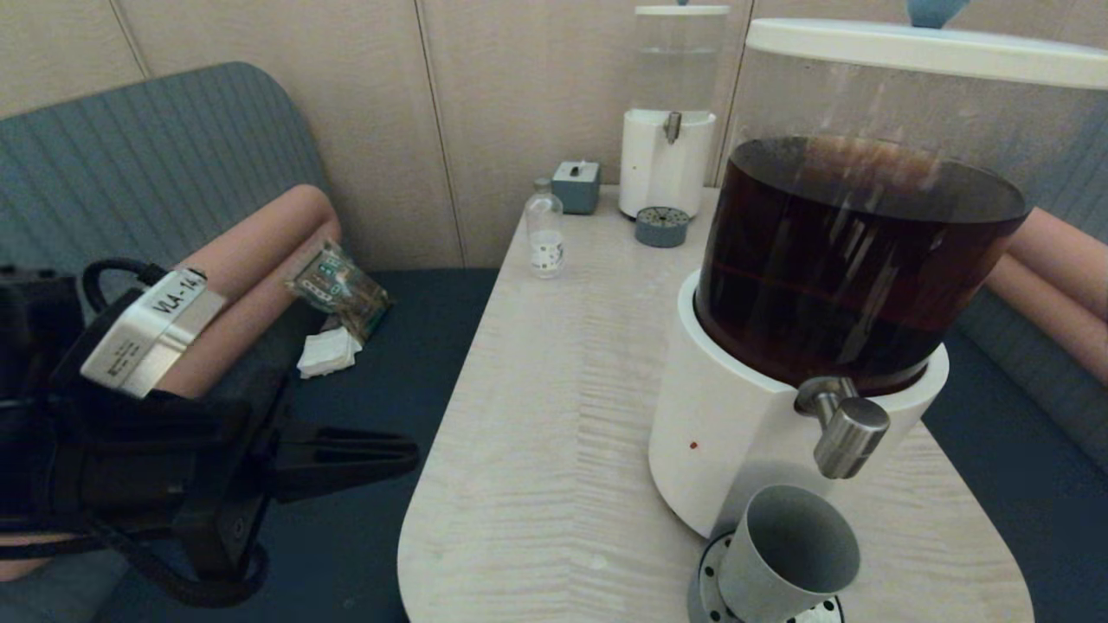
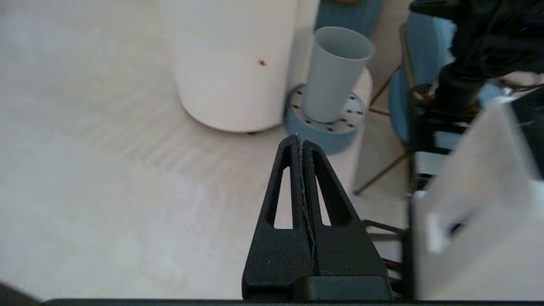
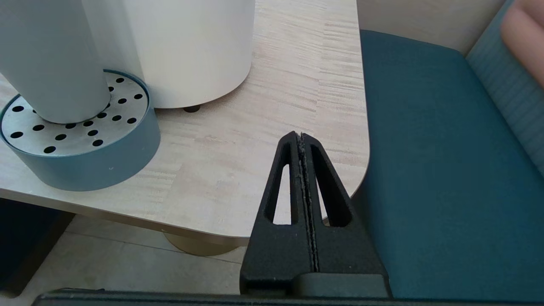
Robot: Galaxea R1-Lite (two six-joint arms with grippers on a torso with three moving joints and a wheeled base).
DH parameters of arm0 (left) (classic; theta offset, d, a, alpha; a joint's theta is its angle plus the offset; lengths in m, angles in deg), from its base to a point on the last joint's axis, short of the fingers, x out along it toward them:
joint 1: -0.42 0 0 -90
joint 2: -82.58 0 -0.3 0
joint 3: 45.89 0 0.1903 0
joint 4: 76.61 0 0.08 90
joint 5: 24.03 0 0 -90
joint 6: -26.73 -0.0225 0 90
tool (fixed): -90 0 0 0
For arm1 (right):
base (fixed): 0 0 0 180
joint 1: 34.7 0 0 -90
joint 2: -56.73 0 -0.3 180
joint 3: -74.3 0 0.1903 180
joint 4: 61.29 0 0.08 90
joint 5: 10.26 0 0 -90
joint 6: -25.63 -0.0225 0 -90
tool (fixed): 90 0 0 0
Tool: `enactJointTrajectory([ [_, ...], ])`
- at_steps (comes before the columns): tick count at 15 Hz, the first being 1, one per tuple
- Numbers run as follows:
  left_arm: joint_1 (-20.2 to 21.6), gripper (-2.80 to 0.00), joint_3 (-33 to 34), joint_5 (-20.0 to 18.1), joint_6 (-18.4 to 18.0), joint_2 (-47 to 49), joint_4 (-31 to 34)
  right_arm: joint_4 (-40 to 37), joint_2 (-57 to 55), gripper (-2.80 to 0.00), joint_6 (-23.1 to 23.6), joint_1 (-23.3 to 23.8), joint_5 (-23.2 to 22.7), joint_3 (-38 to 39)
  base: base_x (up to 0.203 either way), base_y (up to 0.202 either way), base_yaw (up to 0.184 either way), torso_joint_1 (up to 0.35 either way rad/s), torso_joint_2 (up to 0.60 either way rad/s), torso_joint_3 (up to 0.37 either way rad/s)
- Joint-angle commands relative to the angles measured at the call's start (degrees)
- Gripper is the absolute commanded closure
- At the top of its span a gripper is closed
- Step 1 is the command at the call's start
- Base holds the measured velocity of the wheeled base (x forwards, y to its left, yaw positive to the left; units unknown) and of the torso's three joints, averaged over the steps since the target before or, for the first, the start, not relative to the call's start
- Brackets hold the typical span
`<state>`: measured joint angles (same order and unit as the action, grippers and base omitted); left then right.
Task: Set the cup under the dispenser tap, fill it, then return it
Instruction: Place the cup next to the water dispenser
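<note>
The cup [image 1: 786,554] stands on the drip tray [image 3: 76,165] below the dispenser tap [image 1: 844,424]; my left gripper [image 2: 301,140] and right gripper [image 3: 301,138] are both clenched, empty.

Cup [image 1: 783,554] on drip tray [image 1: 705,578], under dispenser tap [image 1: 844,426].

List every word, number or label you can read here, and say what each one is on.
"VLA-14": on the silver tag on the left arm, left of the table.
Smaller print on that tag: too small to read.
White label on the small clear bottle: too blurred to read.
Printed snack packet on the bench: not readable.
Nothing else carries text.
</note>
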<state>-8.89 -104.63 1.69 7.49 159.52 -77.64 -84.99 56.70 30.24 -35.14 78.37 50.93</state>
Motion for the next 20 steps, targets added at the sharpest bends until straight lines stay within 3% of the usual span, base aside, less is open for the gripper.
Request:
enactJointTrajectory([
  [1, -1.5, 0.00, 1.3, 0.0, -0.1, 6.5, -6.4, 0.0, 0.5, 0.00, 0.1, 0.0, 0.0, 0.5, 0.000, 0.000, 0.000, 0.000, 0.00, 0.000],
  [5, -5.8, 0.00, 3.5, 3.2, -0.1, 15.2, -24.1, 0.0, 0.5, 0.00, 0.1, 0.0, 0.0, 0.5, 0.000, 0.000, 0.000, 0.000, 0.00, 0.000],
  [7, -6.9, 0.00, 3.9, 4.4, -0.1, 18.2, -29.4, 0.0, 0.5, 0.00, 0.1, 0.0, 0.0, 0.5, 0.000, 0.000, 0.000, 0.000, 0.00, 0.000],
  [10, -7.4, 0.00, 4.0, 4.6, -0.1, 21.2, -32.6, 0.0, 0.5, 0.00, 0.1, -0.1, 0.0, 0.5, 0.000, 0.000, 0.000, 0.000, 0.00, 0.000],
  [14, -11.7, 0.00, 3.4, 5.9, -0.1, 24.3, -32.8, 0.0, 0.5, 0.00, 0.1, 0.0, 0.0, 0.5, 0.000, 0.000, 0.000, 0.000, 0.00, 0.000],
  [15, -12.4, -2.80, 3.0, 6.2, -0.1, 25.0, -32.9, 0.0, 0.5, 0.00, 0.1, 0.0, 0.0, 0.5, 0.000, 0.000, 0.000, 0.000, 0.00, 0.000],
  [20, -15.9, -2.80, 2.7, 6.4, -2.2, 27.4, -33.3, 0.0, 0.5, 0.00, 0.1, -0.1, 0.0, 0.5, 0.000, 0.000, 0.000, 0.000, 0.00, 0.000],
])
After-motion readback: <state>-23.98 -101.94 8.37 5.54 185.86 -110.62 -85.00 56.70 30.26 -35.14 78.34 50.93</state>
